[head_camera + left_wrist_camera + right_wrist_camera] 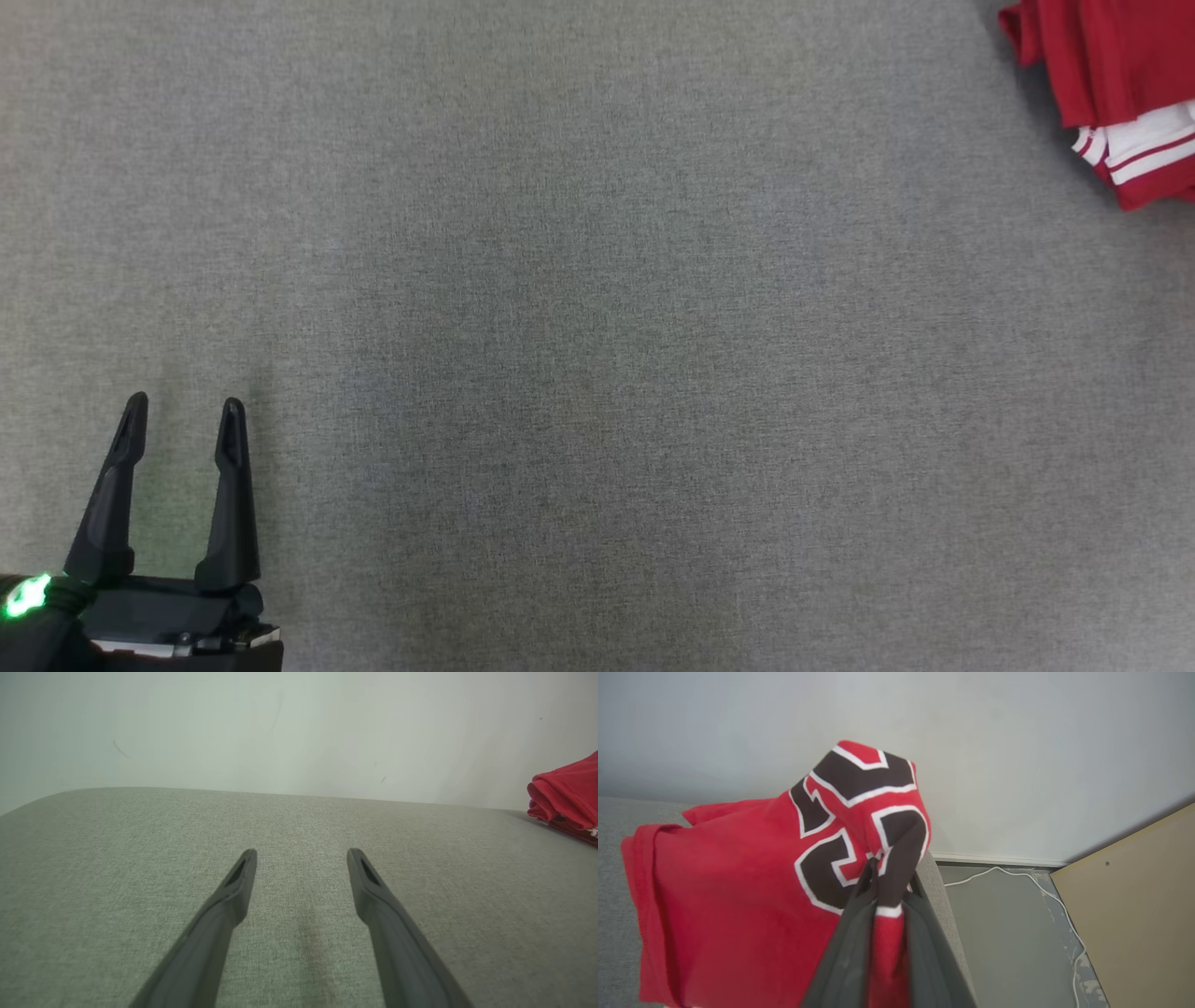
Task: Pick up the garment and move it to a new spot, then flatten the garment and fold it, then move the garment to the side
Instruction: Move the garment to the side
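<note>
Over the near left corner of the worktop (pixel 597 336) the left gripper (pixel 185 401) hangs released, its two dark fingers spread wide with nothing between them and bare grey cloth beneath. The middle of the worktop lies bare. At the worktop's far right edge sits the garment (pixel 1111 65), a red jersey with white stripes and big black figures edged in white, gathered in layers rather than spread flat. The right gripper (pixel 892 877) is clenched on a pinch of the printed cloth, drawing it up into a peak while the rest of the garment rests on the worktop. Just past that edge the floor (pixel 1004 933) shows, with a white cable (pixel 1036 882) on it. With the garment layered and so far right, this is probably the last step, moving it to the side, though the fold looks loose. The next move calls for lowering the pinch so the whole bundle lies on the worktop, not over its edge, then letting go
</note>
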